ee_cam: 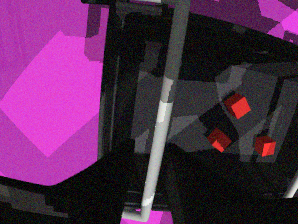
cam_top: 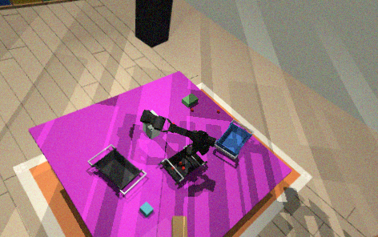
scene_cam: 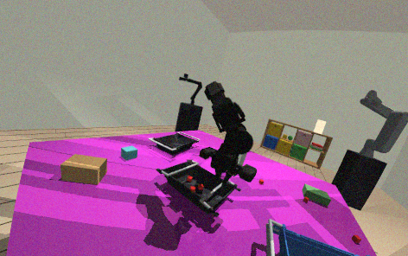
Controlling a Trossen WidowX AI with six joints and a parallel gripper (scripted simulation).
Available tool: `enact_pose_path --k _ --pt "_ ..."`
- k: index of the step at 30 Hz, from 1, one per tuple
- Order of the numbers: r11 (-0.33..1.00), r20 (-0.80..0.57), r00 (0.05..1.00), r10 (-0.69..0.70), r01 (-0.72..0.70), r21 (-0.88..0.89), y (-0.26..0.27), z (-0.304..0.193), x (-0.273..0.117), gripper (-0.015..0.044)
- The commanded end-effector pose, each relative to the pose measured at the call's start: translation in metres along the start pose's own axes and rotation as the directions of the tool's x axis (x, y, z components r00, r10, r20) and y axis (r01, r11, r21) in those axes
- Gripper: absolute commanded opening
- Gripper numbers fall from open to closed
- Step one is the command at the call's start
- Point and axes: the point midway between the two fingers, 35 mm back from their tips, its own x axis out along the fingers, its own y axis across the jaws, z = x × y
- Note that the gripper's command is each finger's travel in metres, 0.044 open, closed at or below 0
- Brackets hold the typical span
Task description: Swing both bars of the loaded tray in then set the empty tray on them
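The loaded tray (cam_top: 191, 174) (scene_cam: 184, 192) (ee_cam: 107, 110) is black and holds several small red blocks (cam_top: 180, 163) (scene_cam: 189, 178) (ee_cam: 239, 106). Its far-end bar (cam_top: 173, 170) (scene_cam: 181, 168) lies across the top, just inside that end. Its other bar (scene_cam: 221, 189) (ee_cam: 161, 125) also stands inside the rim over the load. My gripper (cam_top: 191, 154) (scene_cam: 225, 176) (ee_cam: 149, 148) is low over this end, slightly open, with the bar passing between its fingertips without visible pinch. Whether this bar rests fully down is unclear. The empty black tray (cam_top: 118, 170) (scene_cam: 175, 142) lies apart, bars swung out.
A blue tray (cam_top: 234, 138) (scene_cam: 315, 248) with wire bars stands close behind the gripper side. A green block (cam_top: 190, 100) (scene_cam: 316, 195), a cyan block (cam_top: 146, 209) (scene_cam: 129, 153), a tan box (cam_top: 179, 226) (scene_cam: 83, 169) and loose red blocks (cam_top: 218, 111) (scene_cam: 356, 239) also lie on the table.
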Motion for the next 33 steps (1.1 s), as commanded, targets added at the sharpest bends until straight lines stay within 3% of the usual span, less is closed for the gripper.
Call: enact_pose_path --k 1,4,8,33 --pt "1.000 0.000 1.000 -0.001 0.001 -0.003 0.0000 -0.0001 0.0005 0.0086" --pt "1.000 0.000 1.000 -0.001 0.001 -0.003 0.0000 -0.0001 0.0005 0.0086" --pt "1.000 0.000 1.000 -0.001 0.001 -0.003 0.0000 -0.0001 0.0005 0.0000" --pt "1.000 0.000 1.000 0.000 0.000 0.000 0.0000 0.0000 0.0000 0.0000"
